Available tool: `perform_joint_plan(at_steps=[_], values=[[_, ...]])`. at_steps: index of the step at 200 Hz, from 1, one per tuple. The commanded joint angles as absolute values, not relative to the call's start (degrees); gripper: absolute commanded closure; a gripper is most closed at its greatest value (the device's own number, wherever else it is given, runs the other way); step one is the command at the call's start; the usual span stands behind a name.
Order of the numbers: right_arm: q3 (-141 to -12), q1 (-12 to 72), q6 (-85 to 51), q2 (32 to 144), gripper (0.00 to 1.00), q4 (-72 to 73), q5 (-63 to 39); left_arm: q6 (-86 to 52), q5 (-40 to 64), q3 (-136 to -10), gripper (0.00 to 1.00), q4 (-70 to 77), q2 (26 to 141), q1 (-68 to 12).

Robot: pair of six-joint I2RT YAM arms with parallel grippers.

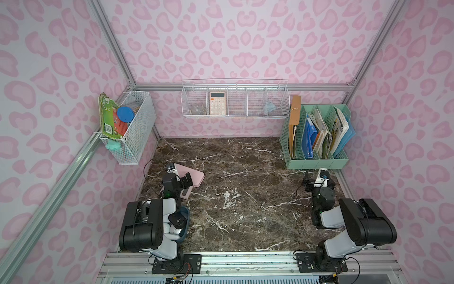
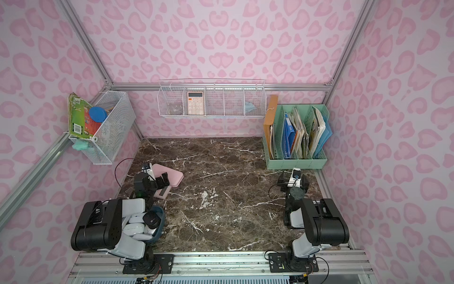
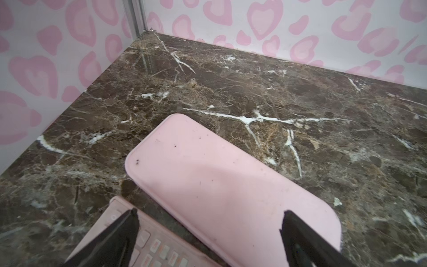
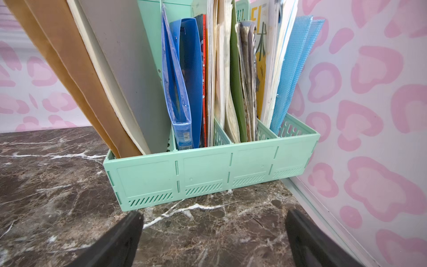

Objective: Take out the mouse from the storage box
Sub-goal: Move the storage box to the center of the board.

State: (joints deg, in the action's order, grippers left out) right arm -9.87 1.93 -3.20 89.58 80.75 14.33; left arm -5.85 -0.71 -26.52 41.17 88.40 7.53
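Note:
The storage box (image 1: 186, 222), a dark blue tub, sits at the table's front left in both top views, largely hidden under my left arm. Its rim (image 2: 160, 222) shows past the arm. Inside lie a black mouse (image 1: 178, 218) and white mice (image 2: 134, 227). My left gripper (image 1: 185, 183) is beyond the box, open above a flat pink case (image 3: 219, 180), with nothing between its fingers (image 3: 132, 222). My right gripper (image 4: 215, 215) is open and empty at the far right, low over the marble, facing a green file holder (image 4: 208, 171).
A pink calculator (image 3: 159, 245) lies beside the pink case (image 1: 195, 175). The green file holder (image 1: 317, 162) stands at the back right. White wire baskets hang on the back wall (image 1: 234, 100) and the left wall (image 1: 130, 127). Brown marble tabletop (image 1: 245, 196) spans the middle.

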Motion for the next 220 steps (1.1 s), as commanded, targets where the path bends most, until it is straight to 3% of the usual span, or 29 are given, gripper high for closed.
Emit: perform_joint_plan(at_steps=[1, 121, 151, 176, 220], values=[[-10.1, 2.0, -3.4, 89.6, 0.00, 80.7, 14.4, -6.1, -0.3, -26.6, 0.01, 40.7, 88.0, 7.6], [-10.1, 2.0, -3.4, 89.6, 0.00, 80.9, 14.4, -6.1, -0.3, -26.6, 0.01, 40.8, 88.0, 7.6], [-7.4, 3.8, 1.7, 86.7, 0.00, 83.9, 7.5, -1.9, 5.8, -26.1, 0.01, 41.1, 86.2, 7.4], [-7.0, 11.3, 8.6, 78.9, 0.00, 77.3, 15.0, 1.0, 6.0, -23.7, 0.01, 38.0, 77.6, 5.0], [-15.0, 21.4, 9.1, 64.4, 0.00, 54.4, 15.3, -2.3, 2.4, -30.8, 0.01, 16.8, 59.4, -0.3]])
